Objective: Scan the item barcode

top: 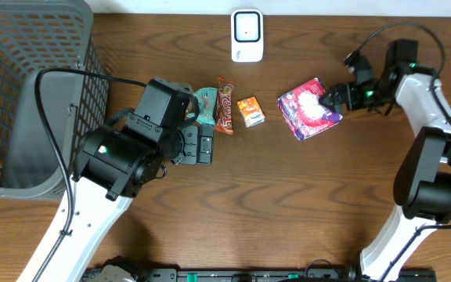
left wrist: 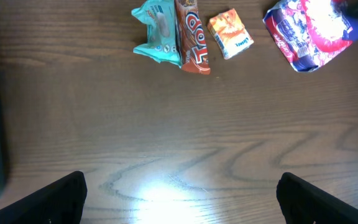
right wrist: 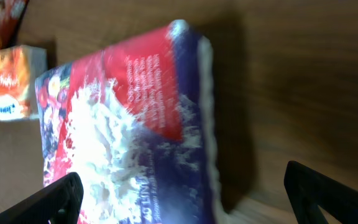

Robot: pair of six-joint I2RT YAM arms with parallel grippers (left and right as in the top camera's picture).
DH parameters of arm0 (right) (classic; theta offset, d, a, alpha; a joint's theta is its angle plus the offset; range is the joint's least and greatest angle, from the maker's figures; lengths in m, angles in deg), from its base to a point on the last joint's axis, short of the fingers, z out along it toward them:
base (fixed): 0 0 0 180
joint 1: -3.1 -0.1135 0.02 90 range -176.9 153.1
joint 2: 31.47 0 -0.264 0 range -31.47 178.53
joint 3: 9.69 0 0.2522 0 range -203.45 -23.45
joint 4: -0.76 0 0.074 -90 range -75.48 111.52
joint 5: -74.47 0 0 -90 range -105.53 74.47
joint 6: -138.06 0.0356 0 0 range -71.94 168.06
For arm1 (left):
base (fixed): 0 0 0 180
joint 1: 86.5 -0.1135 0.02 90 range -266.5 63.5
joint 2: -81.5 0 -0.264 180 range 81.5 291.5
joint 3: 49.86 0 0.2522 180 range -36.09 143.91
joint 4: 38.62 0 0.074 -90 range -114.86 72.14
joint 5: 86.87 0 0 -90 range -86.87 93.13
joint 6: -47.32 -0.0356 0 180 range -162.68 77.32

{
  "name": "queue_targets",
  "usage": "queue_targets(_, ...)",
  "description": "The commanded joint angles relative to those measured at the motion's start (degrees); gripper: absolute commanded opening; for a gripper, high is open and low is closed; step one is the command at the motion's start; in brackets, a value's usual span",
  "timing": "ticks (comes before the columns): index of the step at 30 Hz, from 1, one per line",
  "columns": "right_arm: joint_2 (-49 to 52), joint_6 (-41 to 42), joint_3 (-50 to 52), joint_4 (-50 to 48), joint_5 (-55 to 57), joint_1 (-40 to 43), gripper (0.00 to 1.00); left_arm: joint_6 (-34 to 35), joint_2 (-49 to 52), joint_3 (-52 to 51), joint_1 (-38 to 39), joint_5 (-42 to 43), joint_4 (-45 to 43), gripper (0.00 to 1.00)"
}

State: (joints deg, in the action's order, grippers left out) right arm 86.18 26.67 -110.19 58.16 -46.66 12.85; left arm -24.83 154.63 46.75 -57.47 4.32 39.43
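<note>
While the right arm's fingers hover spread and empty at the glossy purple-and-red snack packet, which lies on the wooden surface right of the white boxy scanner, they should pinch its edge, keeping the barcode uncovered. The left fingers are also released.

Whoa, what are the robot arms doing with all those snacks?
They are meant to scan a barcode. The right pincer is open right at the red and purple bag, which lies flat on the table, not gripped. The left pincer hangs open over bare wood near the teal packet, the orange-brown bar and the small orange box. The white device, probably the scanner, stands apart from them all.
</note>
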Motion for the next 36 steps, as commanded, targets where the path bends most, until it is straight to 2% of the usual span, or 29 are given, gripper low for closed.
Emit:
queue_targets(1, -0.3, -1.4, 4.8, -3.5, -3.2, -1.4, 0.99, 0.1, -0.1, 0.1, 0.2, -0.3, 0.2, 0.98)
queue_targets(4, -0.3, -1.4, 7.7, -5.3, -3.3, -2.0, 0.95, 0.1, -0.1, 0.1, 0.2, -0.3, 0.2, 0.98)
queue_targets(7, -0.3, -1.4, 9.2, -5.0, -3.3, -2.6, 0.79, 0.1, -0.1, 0.1, 0.2, -0.3, 0.2, 0.98)
queue_targets(10, -0.3, -1.4, 9.3, -3.2, -4.7, -3.0, 0.53, 0.1, -0.1, 0.1, 0.2, -0.3, 0.2, 0.98)
queue_targets(11, -0.3, -1.4, 9.3, -2.6, -5.8, -3.1, 0.48, 0.1, -0.1, 0.1, 0.2, -0.3, 0.2, 0.98)
queue_targets(12, -0.3, -1.3, 9.3, -2.0, -7.9, -3.5, 0.33, 0.1, -0.1, 0.1, 0.2, -0.3, 0.2, 0.98)
queue_targets(13, -0.3, -0.2, 9.3, -1.9, -9.0, -3.9, 0.14, 0.1, -0.1, 0.1, 0.2, -0.3, 0.2, 0.98)
queue_targets(14, -0.3, 1.5, 9.2, -1.9, -9.8, -4.2, 0.01, 0.1, -0.1, 0.1, 0.2, -0.3, 0.2, 0.98)
queue_targets(19, -2.0, 12.2, 6.2, -2.4, -14.1, -6.1, 0.01, 0.1, -0.1, 0.1, 0.2, -0.3, 0.2, 0.98)
queue_targets(24, -5.8, 25.6, 1.1, -8.0, -14.2, -8.3, 0.01, 0.1, -0.1, 0.1, 0.2, -0.3, 0.2, 0.98)
queue_targets(30, -9.2, 44.3, -0.6, -28.8, -11.6, -11.4, 0.01, 0.1, -0.1, 0.1, 0.2, -0.3, 0.2, 0.98)
queue_targets(36, -7.1, 53.0, -0.6, -44.0, 0.7, -17.5, 0.01, 0.1, -0.1, 0.1, 0.2, -0.3, 0.2, 0.98)
